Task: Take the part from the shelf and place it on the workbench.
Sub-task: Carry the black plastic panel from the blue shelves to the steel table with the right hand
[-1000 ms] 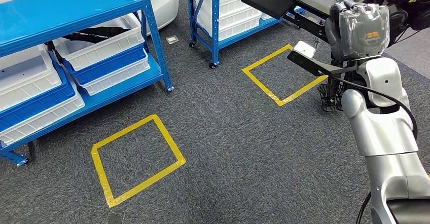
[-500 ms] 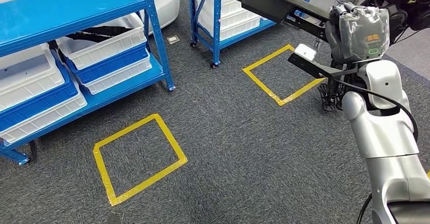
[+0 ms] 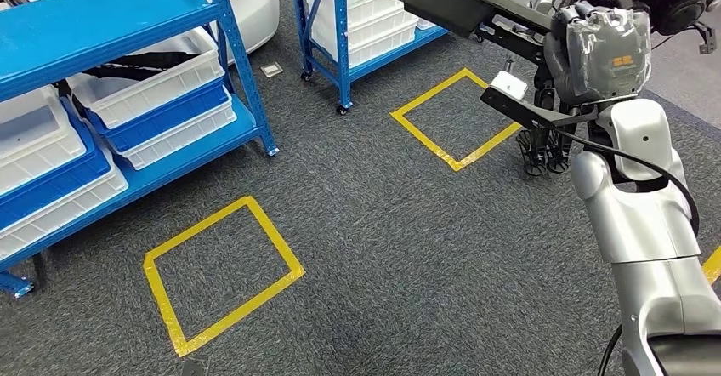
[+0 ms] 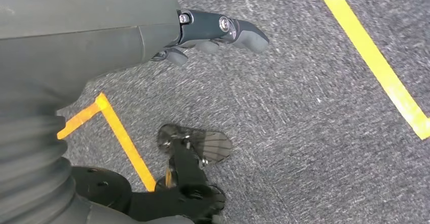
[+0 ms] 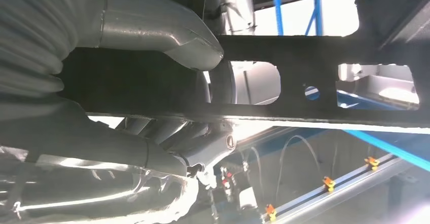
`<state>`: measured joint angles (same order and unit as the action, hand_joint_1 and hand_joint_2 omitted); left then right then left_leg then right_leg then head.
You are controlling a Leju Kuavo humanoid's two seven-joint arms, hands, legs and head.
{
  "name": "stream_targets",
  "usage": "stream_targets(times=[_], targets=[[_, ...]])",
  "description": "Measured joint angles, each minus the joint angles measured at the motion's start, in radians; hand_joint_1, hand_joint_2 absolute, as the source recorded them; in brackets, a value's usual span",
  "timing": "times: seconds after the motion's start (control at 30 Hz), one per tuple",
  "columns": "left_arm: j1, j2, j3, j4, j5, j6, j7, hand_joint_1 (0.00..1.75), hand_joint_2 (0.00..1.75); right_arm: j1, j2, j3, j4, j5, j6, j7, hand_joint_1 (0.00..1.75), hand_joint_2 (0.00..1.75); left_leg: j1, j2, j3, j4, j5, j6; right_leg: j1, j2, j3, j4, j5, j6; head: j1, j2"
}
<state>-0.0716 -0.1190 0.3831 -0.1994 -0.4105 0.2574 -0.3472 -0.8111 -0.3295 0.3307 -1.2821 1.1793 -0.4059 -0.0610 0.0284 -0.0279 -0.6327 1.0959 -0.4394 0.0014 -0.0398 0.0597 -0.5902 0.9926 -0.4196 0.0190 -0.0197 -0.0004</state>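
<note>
Grey carpet (image 3: pixel 400 248) is covering the floor of a workshop, marked with yellow tape squares, one near (image 3: pixel 223 272) and one farther off (image 3: pixel 455 119). In the head view, blue shelving (image 3: pixel 127 70) is standing on the left, carrying white and blue bins (image 3: pixel 149 87), and a second blue rack (image 3: pixel 340 36) is standing behind it. The right hand (image 3: pixel 599 53), wrapped in clear plastic film, is being held high at the right of the picture, gripping the part (image 3: pixel 463 6), a long black perforated metal bar that is reaching up and to the left across the frame. The arm is raised and bent, probably so the long bar is carried clear of the racks and the floor. No workbench is appearing here, so the placing step looks not yet begun.

In the left wrist view, the left hand (image 4: pixel 213 31) is hanging over the carpet with its dark fingers (image 4: pixel 243 34) loosely extended and nothing in them; it seems to be kept idle at the side, out of the way of the load. Yellow tape lines are crossing the carpet below it.

In the right wrist view, the thick grey thumb (image 5: pixel 167 36) is lying over the top of the black bar (image 5: pixel 314 102) while the fingers (image 5: pixel 167 133) are wrapping under it, clamping the bar between them. Slots and a round hole are showing along the bar, with blue rack posts beyond.
</note>
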Motion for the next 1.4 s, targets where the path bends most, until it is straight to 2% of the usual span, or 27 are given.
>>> stream_targets(times=[0.03,0.1,0.13,0.2,0.27,0.33,0.37,0.4,0.47,0.5,0.57,0.6,0.67,0.73,0.8,0.83,0.87,0.9,0.93,0.97,1.03,1.1,1.17,1.23,1.3,1.37,1.4], targets=[[0.0,0.0,0.001,0.0,0.0,0.0,0.0,0.0,1.75,-0.002,0.001,0.0,0.0,0.0,0.0,0.0,1.75,1.75,0.002,-0.013,0.019,-0.043,0.012,0.0,0.002,0.006,-0.004,0.0,0.002,0.003,0.0,0.0],[-0.001,0.0,0.002,0.0,-0.002,0.001,0.001,0.0,1.75,-0.005,0.002,0.0,0.0,0.001,0.0,0.0,1.75,1.75,-0.003,-0.021,0.027,-0.066,0.01,0.003,0.003,0.02,-0.014,-0.003,0.008,0.016,0.0,0.0],[-0.001,0.0,0.002,0.0,-0.003,0.002,0.002,0.0,1.75,-0.004,0.001,0.0,0.0,0.001,0.0,0.001,1.75,1.75,-0.006,-0.012,0.028,-0.071,0.012,0.01,0.004,0.024,-0.017,-0.006,0.011,0.025,0.0,0.0],[-0.003,-0.001,0.003,0.0,-0.005,0.003,0.002,0.0,1.75,-0.004,-0.003,-0.002,0.0,0.001,0.0,0.001,1.75,1.75,-0.01,0.003,0.035,-0.088,0.023,0.03,0.006,0.001,-0.034,0.015,-0.001,0.031,0.002,0.0],[-0.003,-0.002,0.004,0.0,-0.006,0.004,0.001,0.0,1.75,-0.005,-0.005,-0.003,0.0,0.002,0.0,0.0,1.75,1.75,-0.014,0.02,0.038,-0.1,0.031,0.045,0.008,-0.036,-0.087,0.121,-0.05,0.019,0.004,0.0],[-0.003,-0.002,0.005,0.0,-0.006,0.004,0.001,0.0,1.75,-0.003,-0.004,-0.003,0.001,0.002,0.0,0.0,1.75,1.75,-0.019,0.038,0.036,-0.101,0.032,0.049,0.01,-0.046,-0.156,0.262,-0.102,0.012,0.005,0.0],[-0.003,-0.002,0.006,0.0,-0.006,0.004,0.001,0.0,1.75,-0.001,-0.004,-0.003,0.002,0.002,0.0,0.0,1.75,1.75,-0.022,0.048,0.035,-0.1,0.032,0.05,0.011,-0.046,-0.173,0.301,-0.112,0.014,0.006,0.0],[-0.003,-0.002,0.006,0.0,-0.006,0.004,0.001,0.0,1.75,0.0,-0.005,-0.003,0.002,0.002,0.0,0.0,1.75,1.75,-0.026,0.058,0.035,-0.1,0.032,0.05,0.013,-0.048,-0.167,0.294,-0.106,0.018,0.006,0.0],[-0.003,-0.004,0.006,0.0,-0.006,0.004,0.001,0.0,1.75,-0.001,-0.005,-0.003,0.003,0.002,0.0,0.0,1.75,1.75,-0.032,0.078,0.036,-0.1,0.031,0.05,0.017,-0.071,-0.097,0.171,-0.062,0.026,0.006,0.0],[-0.003,-0.004,0.007,0.0,-0.006,0.003,0.001,0.0,1.75,-0.004,-0.004,-0.003,0.003,0.002,0.0,0.0,1.75,1.75,-0.038,0.088,0.035,-0.097,0.03,0.049,0.024,-0.096,-0.051,0.091,-0.039,0.026,0.007,0.0],[-0.003,-0.006,0.008,0.0,-0.007,0.003,0.001,0.0,1.75,-0.009,-0.001,-0.002,0.003,0.004,0.0,0.0,1.75,1.75,-0.048,0.108,0.033,-0.093,0.027,0.044,0.035,-0.127,-0.003,-0.001,-0.012,0.015,0.006,0.0],[-0.002,-0.006,0.009,0.0,-0.007,0.004,0.001,0.0,1.75,-0.01,0.0,-0.002,0.003,0.004,0.001,0.0,1.75,1.75,-0.051,0.119,0.031,-0.091,0.026,0.042,0.038,-0.125,0.001,-0.012,-0.007,0.009,0.006,0.0],[-0.003,-0.006,0.01,0.0,-0.009,0.004,0.001,0.0,1.75,-0.01,0.0,-0.002,0.004,0.007,0.003,0.001,1.75,1.75,-0.049,0.132,0.03,-0.084,0.02,0.037,0.028,-0.1,-0.003,-0.014,0.001,-0.003,0.005,0.0],[-0.003,-0.005,0.01,0.0,-0.013,0.004,0.001,0.0,1.75,-0.013,0.001,-0.001,0.005,0.01,0.008,0.003,1.75,1.75,-0.039,0.096,0.011,-0.032,-0.019,0.025,0.018,-0.078,-0.001,-0.017,0.007,-0.016,0.004,0.0],[-0.002,-0.005,0.01,0.0,-0.016,0.004,0.001,0.0,1.75,-0.016,0.003,0.0,0.007,0.011,0.014,0.004,1.75,1.75,-0.03,0.046,-0.04,0.095,-0.089,0.013,0.015,-0.056,-0.002,-0.017,0.01,-0.022,0.004,0.0],[0.0,-0.005,0.01,0.0,-0.017,0.004,0.001,0.0,1.75,-0.017,0.005,0.001,0.009,0.012,0.015,0.004,1.75,1.75,-0.027,0.037,-0.069,0.162,-0.117,0.008,0.016,-0.043,-0.002,-0.016,0.01,-0.023,0.004,0.0],[0.0,-0.005,0.01,0.0,-0.018,0.003,0.001,0.0,1.75,-0.017,0.007,0.001,0.012,0.012,0.016,0.004,1.75,1.75,-0.024,0.033,-0.088,0.205,-0.128,0.005,0.016,-0.029,-0.002,-0.015,0.01,-0.023,0.003,0.0],[0.0,-0.005,0.01,0.0,-0.018,0.003,0.002,0.0,1.75,-0.017,0.008,0.001,0.014,0.012,0.016,0.005,1.75,1.75,-0.021,0.031,-0.09,0.212,-0.119,0.003,0.016,-0.014,-0.001,-0.014,0.01,-0.022,0.003,0.0],[-0.001,-0.005,0.01,0.0,-0.019,0.003,0.002,0.0,1.75,-0.017,0.008,0.001,0.016,0.012,0.016,0.005,1.75,1.75,-0.017,0.028,-0.074,0.177,-0.092,0.002,0.015,0.0,0.0,-0.012,0.01,-0.022,0.003,0.0],[-0.001,-0.005,0.01,0.0,-0.02,0.003,0.003,0.0,1.75,-0.018,0.008,0.0,0.016,0.012,0.016,0.005,1.75,1.75,-0.013,0.017,-0.044,0.113,-0.053,0.002,0.015,0.014,0.0,-0.01,0.01,-0.022,0.003,0.0],[-0.001,-0.004,0.01,0.0,-0.022,0.003,0.003,0.0,1.75,-0.02,0.008,0.0,0.018,0.012,0.016,0.005,1.75,1.75,-0.003,-0.03,0.013,-0.01,0.001,0.006,0.017,0.04,-0.004,-0.006,0.011,-0.018,0.005,0.0],[-0.002,-0.003,0.01,0.0,-0.025,0.003,0.004,0.0,1.75,-0.022,0.006,0.0,0.019,0.012,0.017,0.006,1.75,1.75,-0.003,-0.052,0.033,-0.059,0.007,0.011,0.016,0.063,-0.017,-0.006,0.017,-0.007,0.004,0.0],[-0.006,-0.003,0.01,0.0,-0.027,0.003,0.003,0.0,1.75,-0.022,-0.001,0.0,0.019,0.013,0.017,0.007,1.75,1.75,-0.007,-0.027,0.036,-0.075,0.01,0.022,0.013,0.076,-0.031,-0.009,0.024,0.01,0.003,0.0],[-0.009,-0.004,0.01,0.0,-0.028,0.003,0.002,0.0,1.75,-0.023,-0.009,-0.001,0.02,0.013,0.017,0.007,1.75,1.75,-0.009,-0.003,0.043,-0.094,0.021,0.037,0.019,0.033,-0.057,0.028,0.006,0.013,0.006,0.0],[-0.009,-0.004,0.01,0.0,-0.028,0.003,0.002,0.0,1.75,-0.022,-0.011,0.0,0.021,0.013,0.017,0.007,1.75,1.75,-0.014,0.024,0.046,-0.103,0.027,0.046,0.022,-0.027,-0.117,0.15,-0.047,0.005,0.009,0.0],[-0.009,-0.004,0.01,0.0,-0.028,0.003,0.002,0.0,1.75,-0.014,-0.01,0.0,0.023,0.013,0.017,0.008,1.75,1.75,-0.019,0.051,0.044,-0.102,0.027,0.047,0.02,-0.045,-0.175,0.274,-0.087,0.006,0.009,0.0],[-0.009,-0.004,0.01,0.0,-0.028,0.003,0.002,0.0,1.75,-0.01,-0.011,0.0,0.025,0.013,0.017,0.008,1.75,1.75,-0.021,0.065,0.044,-0.102,0.026,0.047,0.018,-0.048,-0.18,0.288,-0.087,0.011,0.009,0.0]])
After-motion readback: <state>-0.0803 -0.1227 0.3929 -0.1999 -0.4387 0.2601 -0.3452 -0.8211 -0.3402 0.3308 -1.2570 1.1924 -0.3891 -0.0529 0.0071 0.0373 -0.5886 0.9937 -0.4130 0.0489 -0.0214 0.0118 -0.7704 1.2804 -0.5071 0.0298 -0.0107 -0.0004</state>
